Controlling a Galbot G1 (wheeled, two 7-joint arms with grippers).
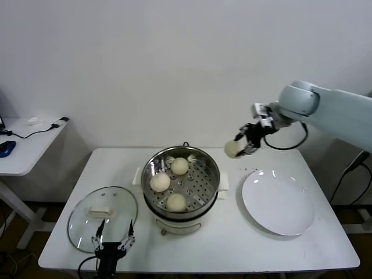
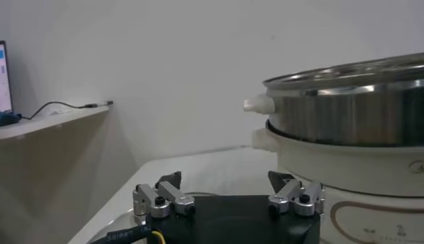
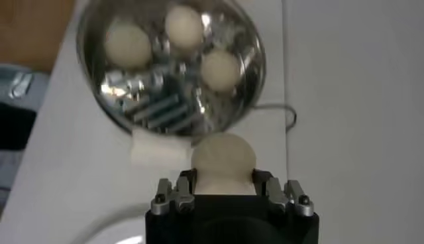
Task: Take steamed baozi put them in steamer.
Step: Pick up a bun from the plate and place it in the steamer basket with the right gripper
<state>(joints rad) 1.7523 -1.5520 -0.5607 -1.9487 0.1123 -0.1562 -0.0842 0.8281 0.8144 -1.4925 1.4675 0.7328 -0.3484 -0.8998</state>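
The right gripper [image 1: 243, 146] pinches a baozi [image 1: 232, 150] in the air between steamer [image 1: 212, 185] (three buns inside) and plate [image 1: 279, 203]; the left gripper [image 1: 112, 244] rests spread by the lid [image 1: 87, 224].

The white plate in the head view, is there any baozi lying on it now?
No, the white plate is bare; three baozi lie in the steamer and the fourth baozi is held in the air by the right gripper.

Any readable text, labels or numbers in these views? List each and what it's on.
None can be read for certain.
Steamer base: small dark markings at the lower edge in the left wrist view, too small to read.
Left tool body: pale lettering at the picture's lower edge, cut off and blurred.
Plate, glass lid, baozi: no text visible.
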